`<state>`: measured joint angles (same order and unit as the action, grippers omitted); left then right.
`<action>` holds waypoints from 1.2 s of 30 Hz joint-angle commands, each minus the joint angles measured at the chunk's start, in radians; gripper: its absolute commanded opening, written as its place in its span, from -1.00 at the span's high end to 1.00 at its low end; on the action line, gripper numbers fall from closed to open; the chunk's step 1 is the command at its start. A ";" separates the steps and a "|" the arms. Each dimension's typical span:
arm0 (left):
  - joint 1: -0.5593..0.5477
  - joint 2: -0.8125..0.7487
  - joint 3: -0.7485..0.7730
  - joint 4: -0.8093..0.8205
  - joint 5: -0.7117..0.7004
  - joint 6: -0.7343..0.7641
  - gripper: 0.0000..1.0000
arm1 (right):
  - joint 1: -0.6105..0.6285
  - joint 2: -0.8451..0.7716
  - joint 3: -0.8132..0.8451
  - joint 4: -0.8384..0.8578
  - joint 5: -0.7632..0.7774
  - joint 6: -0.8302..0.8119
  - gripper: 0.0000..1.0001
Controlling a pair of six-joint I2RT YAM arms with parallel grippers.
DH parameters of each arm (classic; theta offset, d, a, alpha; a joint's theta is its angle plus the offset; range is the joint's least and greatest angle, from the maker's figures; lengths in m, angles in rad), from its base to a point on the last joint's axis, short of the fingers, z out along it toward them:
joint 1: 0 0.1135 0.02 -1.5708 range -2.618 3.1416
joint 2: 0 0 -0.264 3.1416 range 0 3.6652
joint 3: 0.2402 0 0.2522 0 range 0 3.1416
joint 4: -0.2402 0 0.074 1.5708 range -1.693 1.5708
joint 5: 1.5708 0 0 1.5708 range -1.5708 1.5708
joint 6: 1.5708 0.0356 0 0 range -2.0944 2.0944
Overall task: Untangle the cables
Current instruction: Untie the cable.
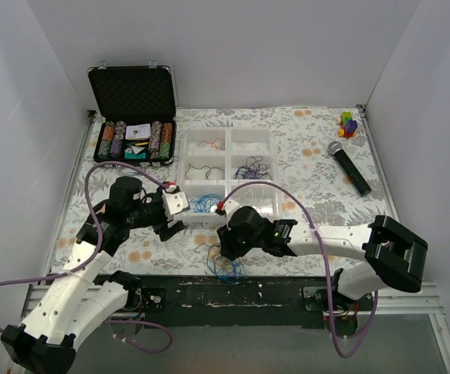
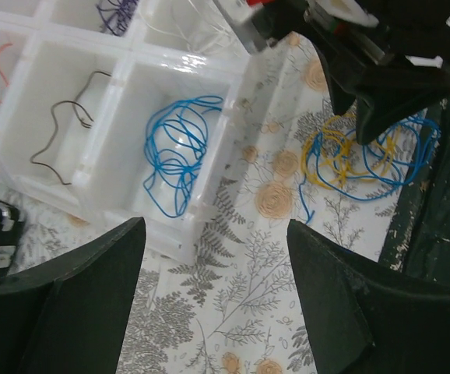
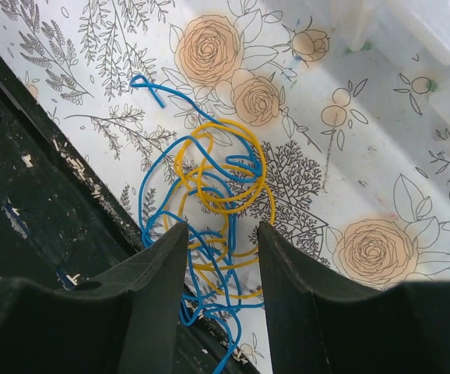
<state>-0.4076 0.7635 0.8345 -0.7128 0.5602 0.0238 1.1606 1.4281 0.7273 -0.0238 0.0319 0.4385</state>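
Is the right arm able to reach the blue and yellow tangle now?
Probably yes. The right gripper is right over the blue and yellow tangle, jaws apart, strands showing between them, and nothing blocks the way.

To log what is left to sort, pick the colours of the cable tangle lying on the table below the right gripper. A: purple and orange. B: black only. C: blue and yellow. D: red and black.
C: in the right wrist view, the cables below the right gripper are blue and yellow loops on the table.
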 commanded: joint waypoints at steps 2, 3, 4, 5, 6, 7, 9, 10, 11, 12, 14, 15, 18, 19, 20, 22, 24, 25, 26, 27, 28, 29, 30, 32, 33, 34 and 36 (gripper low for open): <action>0.003 -0.020 -0.092 0.013 0.118 0.024 -0.43 | 0.002 -0.069 0.009 0.032 0.062 0.002 0.03; 0.004 -0.018 -0.110 0.030 0.144 0.016 -0.43 | 0.002 -0.087 0.001 0.030 0.077 0.005 0.03; 0.003 -0.015 -0.129 0.044 0.173 0.010 -0.43 | -0.001 -0.103 -0.008 0.035 0.083 0.006 0.03; 0.003 -0.010 -0.144 0.061 0.197 0.008 -0.43 | -0.007 -0.112 -0.020 0.039 0.085 0.009 0.03; 0.001 -0.003 -0.162 0.081 0.216 0.002 -0.42 | -0.012 -0.115 -0.028 0.039 0.086 0.012 0.03; -0.005 0.006 -0.178 0.113 0.221 -0.008 -0.42 | -0.013 -0.113 -0.035 0.039 0.089 0.016 0.03; -0.019 0.043 -0.204 0.159 0.230 -0.010 -0.42 | -0.016 -0.110 -0.052 0.039 0.094 0.023 0.04; -0.031 0.069 -0.209 0.177 0.231 -0.013 -0.42 | -0.016 -0.110 -0.061 0.045 0.097 0.029 0.04; -0.045 0.094 -0.215 0.197 0.230 -0.016 -0.42 | -0.018 -0.109 -0.071 0.053 0.099 0.034 0.04; -0.059 0.117 -0.219 0.216 0.228 -0.016 -0.42 | -0.021 -0.106 -0.075 0.059 0.100 0.039 0.04; -0.100 0.157 -0.232 0.254 0.208 -0.048 -0.42 | -0.024 -0.094 -0.086 0.068 0.102 0.048 0.05; -0.126 0.172 -0.238 0.274 0.192 -0.056 -0.42 | -0.027 -0.087 -0.091 0.076 0.096 0.052 0.05; -0.178 0.212 -0.258 0.341 0.161 -0.088 -0.42 | -0.029 -0.057 -0.086 0.084 0.089 0.052 0.08; -0.189 0.223 -0.265 0.357 0.155 -0.099 -0.42 | -0.029 -0.045 -0.083 0.084 0.086 0.052 0.09; -0.203 0.230 -0.271 0.383 0.147 -0.108 -0.43 | -0.029 -0.037 -0.083 0.087 0.086 0.052 0.09; -0.221 0.250 -0.284 0.412 0.139 -0.123 -0.43 | -0.027 -0.025 -0.081 0.100 0.080 0.052 0.09; -0.237 0.264 -0.301 0.435 0.135 -0.137 -0.41 | -0.027 -0.014 -0.080 0.107 0.080 0.049 0.09; -0.244 0.269 -0.311 0.446 0.132 -0.140 -0.42 | -0.029 -0.008 -0.077 0.104 0.085 0.049 0.10; -0.250 0.267 -0.324 0.455 0.127 -0.140 -0.41 | -0.026 0.000 -0.074 0.099 0.092 0.049 0.10; -0.254 0.269 -0.336 0.466 0.118 -0.142 -0.40 | -0.027 0.009 -0.072 0.099 0.091 0.052 0.11; -0.257 0.270 -0.348 0.478 0.112 -0.139 -0.38 | -0.027 0.012 -0.072 0.101 0.094 0.054 0.13; -0.258 0.270 -0.362 0.492 0.097 -0.137 -0.36 | -0.026 0.015 -0.075 0.104 0.097 0.055 0.17; -0.258 0.276 -0.374 0.513 0.086 -0.140 -0.36 | -0.024 0.017 -0.077 0.107 0.099 0.058 0.19; -0.258 0.287 -0.402 0.552 0.057 -0.139 -0.34 | -0.021 0.018 -0.080 0.111 0.100 0.060 0.22; -0.258 0.290 -0.413 0.576 0.046 -0.140 -0.33 | -0.019 0.020 -0.080 0.116 0.099 0.062 0.24; -0.258 0.296 -0.425 0.594 0.037 -0.145 -0.33 | -0.018 0.022 -0.080 0.117 0.099 0.063 0.27; -0.260 0.312 -0.436 0.622 0.035 -0.154 -0.29 | -0.013 0.026 -0.077 0.120 0.099 0.066 0.35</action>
<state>-0.6617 1.0592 0.4229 -0.1909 0.6315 -0.1139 1.1351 1.4479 0.6395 0.0410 0.1101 0.4923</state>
